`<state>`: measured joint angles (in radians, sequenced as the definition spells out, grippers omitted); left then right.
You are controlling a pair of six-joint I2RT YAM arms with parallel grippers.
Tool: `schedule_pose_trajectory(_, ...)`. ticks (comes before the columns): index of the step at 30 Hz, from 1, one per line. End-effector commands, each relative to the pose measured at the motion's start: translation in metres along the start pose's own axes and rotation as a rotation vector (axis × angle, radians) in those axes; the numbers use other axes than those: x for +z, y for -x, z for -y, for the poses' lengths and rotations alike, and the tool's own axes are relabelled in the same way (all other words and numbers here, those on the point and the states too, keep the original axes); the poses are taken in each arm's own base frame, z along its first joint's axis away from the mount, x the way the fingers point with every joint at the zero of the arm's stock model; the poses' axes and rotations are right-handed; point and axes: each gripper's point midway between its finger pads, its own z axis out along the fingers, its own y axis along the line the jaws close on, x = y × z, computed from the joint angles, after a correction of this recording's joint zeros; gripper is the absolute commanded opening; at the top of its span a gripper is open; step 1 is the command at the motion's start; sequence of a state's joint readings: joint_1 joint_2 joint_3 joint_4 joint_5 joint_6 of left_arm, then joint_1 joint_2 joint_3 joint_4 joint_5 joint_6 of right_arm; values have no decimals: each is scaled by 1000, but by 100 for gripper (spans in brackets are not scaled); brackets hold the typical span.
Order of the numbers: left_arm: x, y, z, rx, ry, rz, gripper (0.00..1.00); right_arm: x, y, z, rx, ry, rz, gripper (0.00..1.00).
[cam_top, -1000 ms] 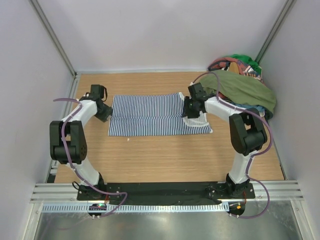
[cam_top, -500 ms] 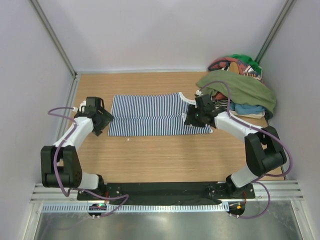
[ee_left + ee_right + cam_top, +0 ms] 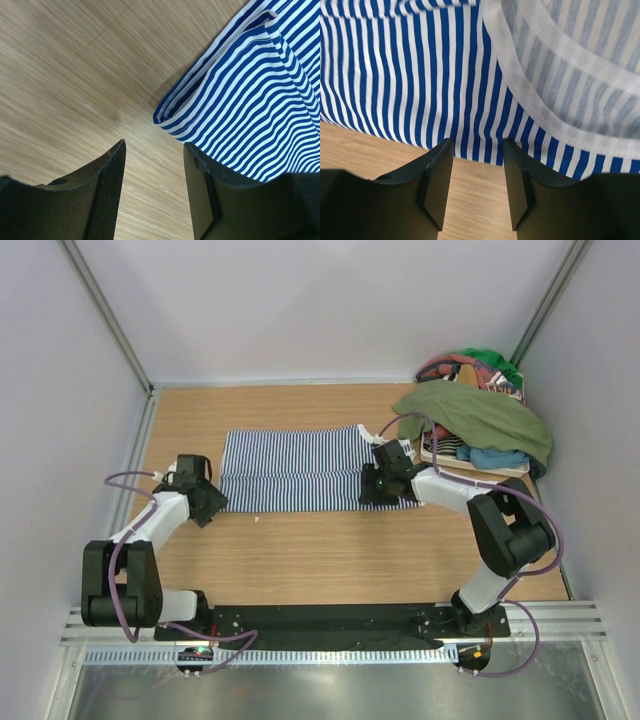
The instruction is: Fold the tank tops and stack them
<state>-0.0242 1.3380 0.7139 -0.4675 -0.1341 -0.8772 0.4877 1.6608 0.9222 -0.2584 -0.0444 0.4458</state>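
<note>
- Pale, smooth walls (image 3: 320,310) enclose a bench (image 3: 330,560) of light, fine-grained wood.
- Left pincer (image 3: 154,150): jaws apart and empty, over bare wood just beside a folded corner of the striped tank top (image 3: 295,470).
- That top lies flat mid-bench, a rectangle of thin navy-and-white stripes.
- Right pincer (image 3: 477,145): jaws apart and empty, at the top's near hem.
- The olive green tank top (image 3: 480,415) is draped, rumpled, over a clothes heap (image 3: 470,368) in the far right corner.
</note>
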Motion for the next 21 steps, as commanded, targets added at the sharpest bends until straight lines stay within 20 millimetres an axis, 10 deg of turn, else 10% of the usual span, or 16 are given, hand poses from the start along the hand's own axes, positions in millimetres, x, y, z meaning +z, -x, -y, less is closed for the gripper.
schedule_pose_trajectory(1, 6, 7, 2, 18, -8, 37, 51, 9, 18, -3, -16, -5, 54, 50)
schedule_pose_trajectory(9, 22, 12, 2, 17, 40, 43, 30, 20, 10, 3, -12, -24, 36, 46)
schedule_pose_trajectory(14, 29, 3, 10, 4, -3, 0, 0, 22, 0, 8, -11, -47, -6, 25)
schedule_pose_trajectory(21, 14, -19, -1, 2, -57, -29, 0, 3, -12, 19, -6, -85, -7, 2)
